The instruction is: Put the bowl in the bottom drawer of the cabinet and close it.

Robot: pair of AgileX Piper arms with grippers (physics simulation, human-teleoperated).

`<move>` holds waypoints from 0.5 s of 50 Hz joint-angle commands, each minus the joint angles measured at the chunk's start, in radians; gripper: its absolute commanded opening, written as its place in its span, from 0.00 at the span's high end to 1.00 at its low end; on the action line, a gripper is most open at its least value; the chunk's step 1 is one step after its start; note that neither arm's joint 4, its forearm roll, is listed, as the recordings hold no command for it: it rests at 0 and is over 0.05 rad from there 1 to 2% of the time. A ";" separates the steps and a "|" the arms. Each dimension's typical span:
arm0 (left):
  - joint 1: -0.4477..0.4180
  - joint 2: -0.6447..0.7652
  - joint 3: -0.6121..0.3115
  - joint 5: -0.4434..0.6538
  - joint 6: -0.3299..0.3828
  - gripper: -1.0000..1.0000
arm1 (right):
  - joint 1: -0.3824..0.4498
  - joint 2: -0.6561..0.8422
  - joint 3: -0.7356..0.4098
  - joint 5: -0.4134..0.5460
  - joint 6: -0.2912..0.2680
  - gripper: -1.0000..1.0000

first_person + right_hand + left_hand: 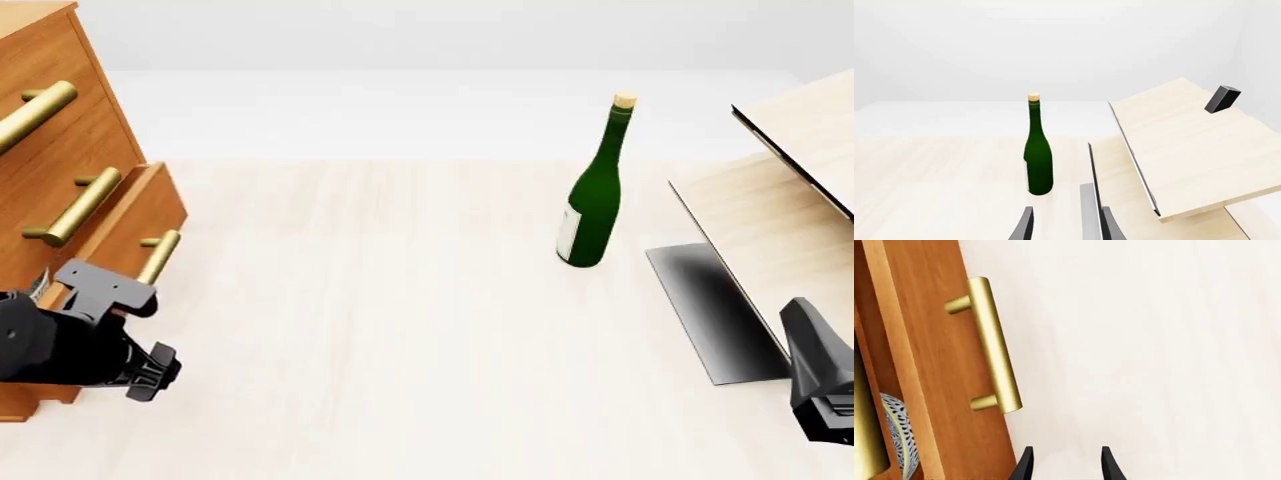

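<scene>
The cabinet [67,90] stands at the table's left edge, and its bottom drawer [134,225] is pulled out. In the left wrist view the drawer front [941,365] with its short brass handle [991,345] fills one side. Behind that front, inside the drawer, a sliver of the speckled bowl [899,437] shows. My left gripper [1066,465] is open and empty, just outside the drawer front, near the handle. The left arm [80,340] hides the bowl in the front view. My right gripper [1067,226] is open and empty, far off at the right.
A green bottle [591,190] with a cork stands upright at the table's middle right. A pale wood structure [787,200] with a dark panel [707,310] sits at the right edge, close to the right arm [821,385]. Two upper drawers are shut.
</scene>
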 commanded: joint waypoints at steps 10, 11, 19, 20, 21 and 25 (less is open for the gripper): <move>0.049 0.043 -0.055 0.019 -0.050 0.00 | 0.000 0.000 0.000 0.000 0.000 0.00; 0.052 0.048 -0.061 0.021 -0.053 0.00 | 0.000 0.000 0.000 0.000 0.000 0.00; 0.074 0.060 -0.071 0.022 -0.061 0.00 | 0.000 0.000 0.000 0.000 0.000 0.00; 0.074 0.060 -0.071 0.022 -0.061 0.00 | 0.000 0.000 0.000 0.000 0.000 0.00; 0.075 0.062 -0.070 0.021 -0.061 0.00 | 0.000 0.000 0.000 0.000 0.000 0.00; 0.085 0.069 -0.065 0.014 -0.061 0.00 | 0.000 0.000 0.000 0.000 0.000 0.00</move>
